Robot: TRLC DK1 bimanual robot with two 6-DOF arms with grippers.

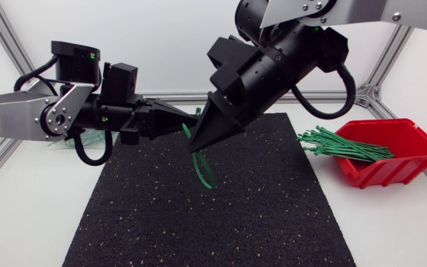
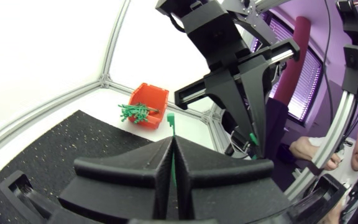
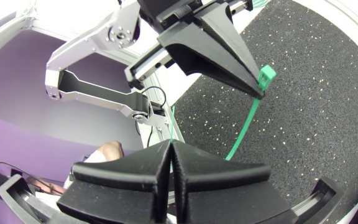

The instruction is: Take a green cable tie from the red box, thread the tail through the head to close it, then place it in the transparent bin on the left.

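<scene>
Black mat (image 1: 221,215) on the white tabletop (image 1: 21,215): threading looks to be the step in hand.
Above the mat's far edge, left end effector (image 1: 186,119) clamps the green cable tie (image 1: 202,170) near its head; right end effector (image 1: 199,144) clamps its strip, slim loop sagging matward. Next, probably: steer tail into head.

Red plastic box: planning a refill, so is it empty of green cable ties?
No, a bundle of green plastic cable ties lies in the red plastic box.
</scene>
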